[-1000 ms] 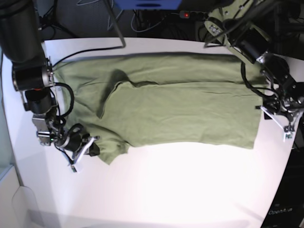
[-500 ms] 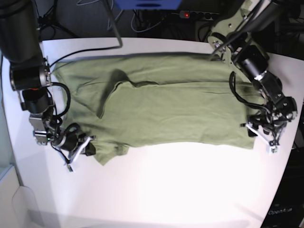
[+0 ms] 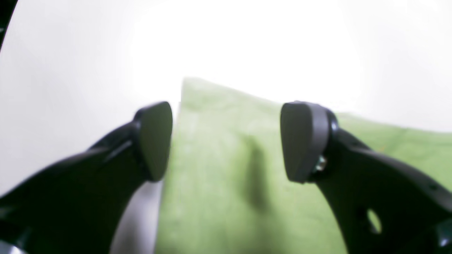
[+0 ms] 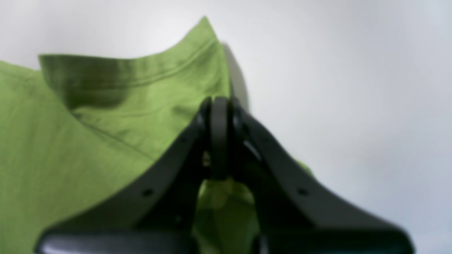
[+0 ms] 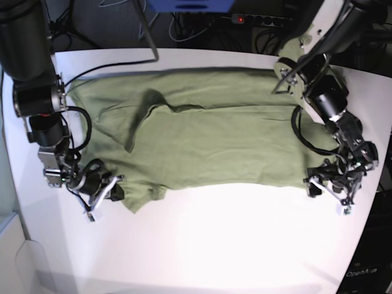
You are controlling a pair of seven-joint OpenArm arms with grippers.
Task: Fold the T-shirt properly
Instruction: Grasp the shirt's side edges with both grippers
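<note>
The T-shirt [image 5: 214, 138] lies spread flat across the far half of the white table [image 5: 214, 245], its long side running left to right, with a dark crease near its left third and a sleeve sticking out toward the near left. In the base view the right gripper [image 5: 105, 191] sits low at that near-left sleeve, on the view's left side, its arm rising along the left edge. The right wrist view shows its fingers [image 4: 219, 134] pressed together, with green cloth bunched right under and behind them and a hemmed sleeve edge lifted just beyond; the pads look closed on the shirt fabric, though the blur hides the exact pinch. The left gripper [image 5: 329, 188] hangs at the shirt's near-right corner, on the base view's right. In the left wrist view its fingers [image 3: 155, 141] are spread wide, with the shirt's corner and straight edge lying flat between them; one pad stands over bare table just beside the cloth edge, the other over the cloth. The pads do not touch the surface.
</note>
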